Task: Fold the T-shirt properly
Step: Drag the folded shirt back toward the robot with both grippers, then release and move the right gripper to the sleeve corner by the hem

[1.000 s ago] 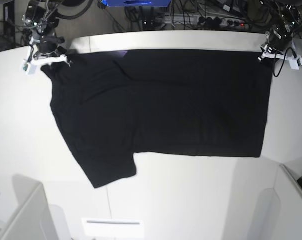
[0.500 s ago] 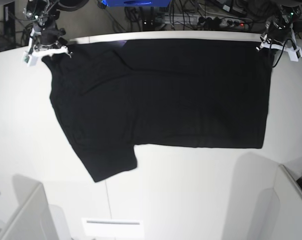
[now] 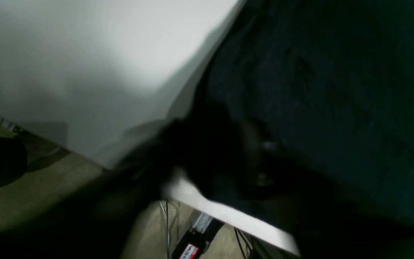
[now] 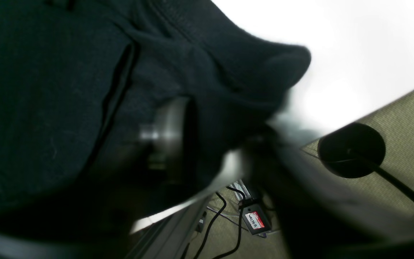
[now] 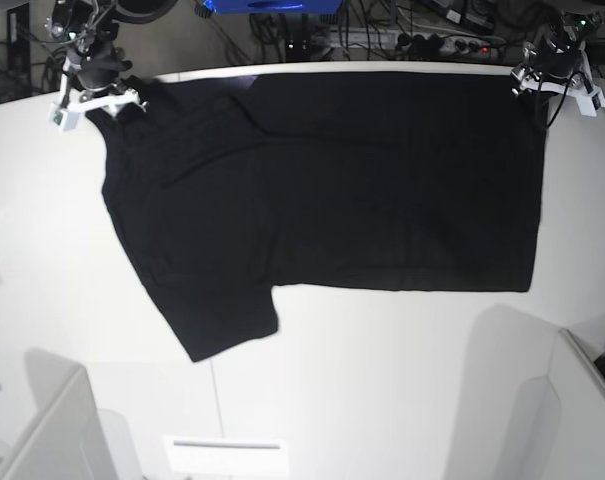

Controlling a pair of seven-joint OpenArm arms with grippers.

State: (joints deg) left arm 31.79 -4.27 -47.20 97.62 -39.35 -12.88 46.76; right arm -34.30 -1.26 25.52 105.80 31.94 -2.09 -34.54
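Note:
The black T-shirt [image 5: 332,180] lies spread flat on the white table [image 5: 382,380], plain side up, one sleeve pointing to the front left. My right gripper [image 5: 94,100] is opening at the shirt's far left corner at the table's back edge. My left gripper [image 5: 544,85] is opening at the far right corner. The right wrist view shows bunched black cloth [image 4: 210,64] between the part-open jaws. The left wrist view shows the cloth [image 3: 318,90] running into the blurred jaws. No print or neck label shows.
Cables and a power strip [image 5: 432,40] lie behind the table's far edge. White panels stand at the front left [image 5: 52,430] and front right [image 5: 582,400]. A white slotted plate [image 5: 227,455] sits at the front edge. Floor and cables [image 4: 253,219] show below the edge.
Both grippers have moved toward the table's far edge, pulling the shirt's far edge with them. The shirt has shifted back and lies flatter.

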